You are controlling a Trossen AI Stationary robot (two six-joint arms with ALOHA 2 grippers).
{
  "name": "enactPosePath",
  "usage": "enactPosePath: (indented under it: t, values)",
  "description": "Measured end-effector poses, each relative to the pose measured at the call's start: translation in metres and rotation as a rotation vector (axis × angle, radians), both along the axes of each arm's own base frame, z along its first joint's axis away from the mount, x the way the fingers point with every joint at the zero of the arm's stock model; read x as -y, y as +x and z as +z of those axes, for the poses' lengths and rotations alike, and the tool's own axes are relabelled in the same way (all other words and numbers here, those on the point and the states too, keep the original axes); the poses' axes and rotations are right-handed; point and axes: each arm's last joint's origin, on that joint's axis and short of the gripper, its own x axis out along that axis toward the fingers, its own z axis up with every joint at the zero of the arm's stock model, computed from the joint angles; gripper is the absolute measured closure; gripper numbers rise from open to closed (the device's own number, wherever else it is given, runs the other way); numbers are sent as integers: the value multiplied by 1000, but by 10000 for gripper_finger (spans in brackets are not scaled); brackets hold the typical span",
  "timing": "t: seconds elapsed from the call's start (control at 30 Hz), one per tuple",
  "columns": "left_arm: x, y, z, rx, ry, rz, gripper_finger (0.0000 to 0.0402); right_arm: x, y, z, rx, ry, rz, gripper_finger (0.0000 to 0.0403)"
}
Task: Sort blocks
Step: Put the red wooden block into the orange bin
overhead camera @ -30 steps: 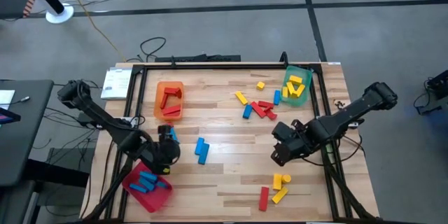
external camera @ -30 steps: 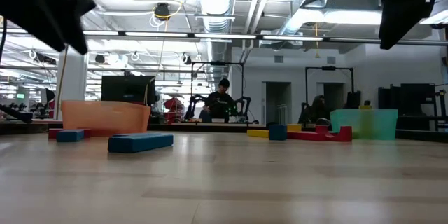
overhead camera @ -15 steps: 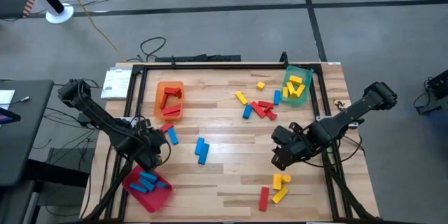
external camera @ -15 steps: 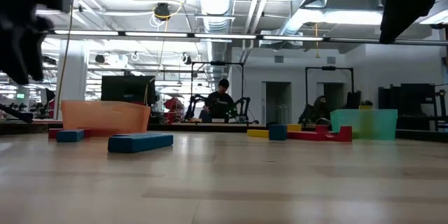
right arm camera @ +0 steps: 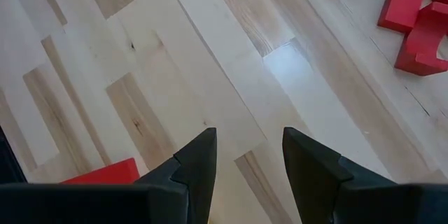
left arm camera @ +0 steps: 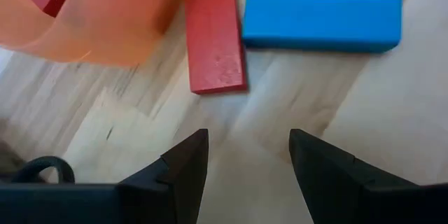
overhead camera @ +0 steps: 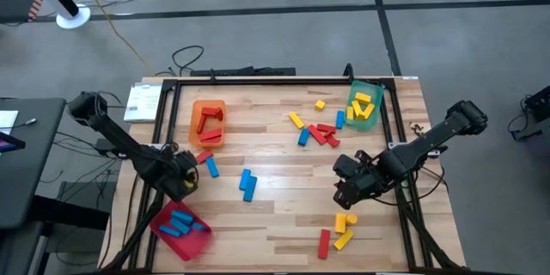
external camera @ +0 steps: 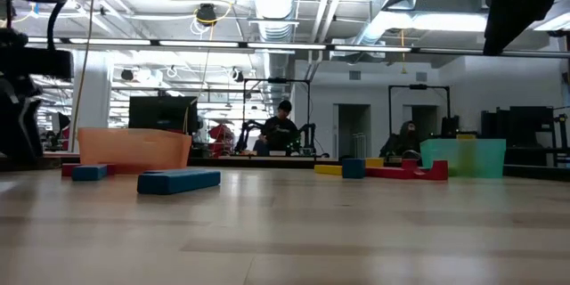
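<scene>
Pale wood-plank table (left arm camera: 392, 147); flat rectangular red block (left arm camera: 214, 36) abuts blue bar (left arm camera: 322, 22).

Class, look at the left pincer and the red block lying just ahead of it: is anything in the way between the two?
Nothing visible. The left pincer is open and empty above bare wood, and the red block lies ahead of it, with a blue block against one side and the orange tray on the other.
</scene>
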Motion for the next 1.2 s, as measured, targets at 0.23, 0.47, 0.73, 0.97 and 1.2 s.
enactPosePath:
  t: [0.23,0.47,0.73,0.97,1.2]
  values:
    - [-11,-9,-6,69,-24,14,207,0,0,0,2,1,0,223]
    - [-15,-9,-9,78,32,19,207,0,1,1,20,-24,3,223]
    - [-21,-5,-17,112,32,74,183,-1,4,2,52,-25,33,223]
    - [-29,2,-20,134,23,124,173,-1,6,3,71,-49,51,223]
    - [-35,14,-18,171,36,111,173,-1,6,3,73,-50,52,223]
